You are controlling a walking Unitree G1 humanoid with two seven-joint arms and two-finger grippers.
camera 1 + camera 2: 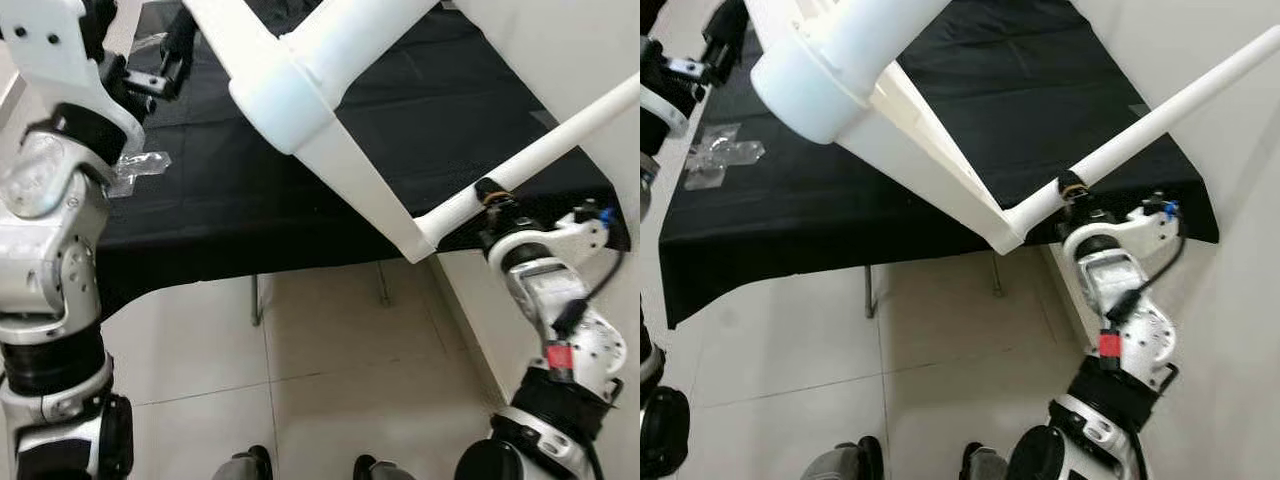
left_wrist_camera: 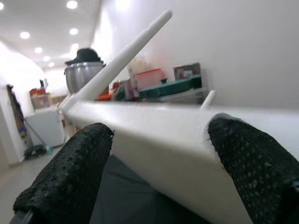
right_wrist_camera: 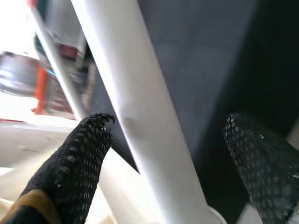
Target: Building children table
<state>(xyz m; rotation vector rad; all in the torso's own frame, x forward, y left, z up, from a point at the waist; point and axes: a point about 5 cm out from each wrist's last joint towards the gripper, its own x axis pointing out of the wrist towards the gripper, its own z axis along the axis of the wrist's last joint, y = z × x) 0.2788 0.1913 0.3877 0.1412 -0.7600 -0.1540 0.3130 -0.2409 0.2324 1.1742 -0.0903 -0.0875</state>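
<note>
Children's table (image 1: pixel 330 160), white, unfinished: we record its panel held tilted above the black-covered tabletop (image 1: pixel 240 190), a thick round leg (image 1: pixel 300 70) pointing toward the camera. Thin white leg (image 1: pixel 560 140): runs from the panel's lower corner up to the right, along the wall. Right end effector (image 3: pixel 168 154): we see its black fingers (image 3: pixel 79 163) set wide on either side of this thin leg, with gaps showing. Left end effector (image 2: pixel 159 163): fingers (image 2: pixel 70 172) spread about the panel's edge (image 2: pixel 187 140); whether they press it we cannot tell. Strips of clear tape: lying on the tabletop near its left end. Floor (image 1: pixel 330 370): pale tile.
</note>
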